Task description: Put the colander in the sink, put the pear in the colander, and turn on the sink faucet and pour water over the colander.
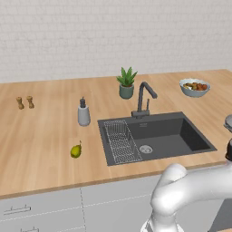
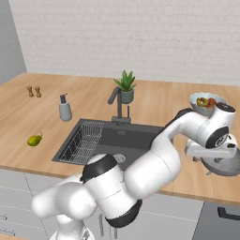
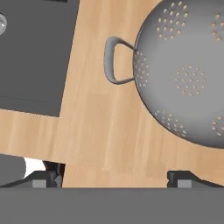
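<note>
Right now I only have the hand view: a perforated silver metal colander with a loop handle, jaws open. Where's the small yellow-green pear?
Observer: The pear lies on the wooden counter left of the dark grey rectangular sink. The colander is on the sink's other side.
Operator: Anything in the basin?
Observer: A wire grid rack sits at its left end, beside the round drain.
Operator: Faucet?
Observer: The tall dark grey faucet stands at the basin's back edge. No water shows at its spout.
</note>
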### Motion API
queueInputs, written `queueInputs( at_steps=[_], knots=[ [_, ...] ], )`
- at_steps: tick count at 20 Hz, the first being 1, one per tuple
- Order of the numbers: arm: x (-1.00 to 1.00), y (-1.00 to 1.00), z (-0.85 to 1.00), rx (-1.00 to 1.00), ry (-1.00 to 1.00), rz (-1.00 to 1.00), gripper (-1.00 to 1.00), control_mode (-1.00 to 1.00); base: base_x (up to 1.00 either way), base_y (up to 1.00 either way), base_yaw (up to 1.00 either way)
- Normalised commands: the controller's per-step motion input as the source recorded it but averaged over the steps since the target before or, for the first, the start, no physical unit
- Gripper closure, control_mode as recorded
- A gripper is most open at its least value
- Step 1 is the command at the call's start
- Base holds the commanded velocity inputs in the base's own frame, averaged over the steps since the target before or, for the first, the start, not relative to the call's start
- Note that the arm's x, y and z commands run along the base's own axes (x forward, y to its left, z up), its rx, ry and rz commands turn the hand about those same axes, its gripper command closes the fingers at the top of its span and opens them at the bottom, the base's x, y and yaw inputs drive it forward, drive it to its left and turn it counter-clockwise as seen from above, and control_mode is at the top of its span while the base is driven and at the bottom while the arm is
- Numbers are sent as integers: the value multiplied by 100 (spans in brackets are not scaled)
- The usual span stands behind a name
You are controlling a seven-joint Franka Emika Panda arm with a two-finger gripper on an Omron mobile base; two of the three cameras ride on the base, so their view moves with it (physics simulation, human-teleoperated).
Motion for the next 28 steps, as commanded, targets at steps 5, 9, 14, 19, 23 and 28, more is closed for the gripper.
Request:
queueInputs(
  at_steps=[5, 9, 14, 19, 23, 28],
  knots=[
    [0, -2, -30, -12, -4, 10, -100, -100, 0, 0, 0],
    [0, -6, -30, -11, -12, 14, -100, -100, 0, 0, 0],
    [0, -9, -30, -8, -9, 14, -100, -100, 0, 0, 0],
    [3, -5, -28, -6, -6, 13, -100, -100, 0, 0, 0],
    [21, -12, -11, -4, -4, 11, -100, -100, 0, 0, 0],
    [31, -24, 0, -1, 0, 9, -100, -100, 0, 0, 0]
  ],
)
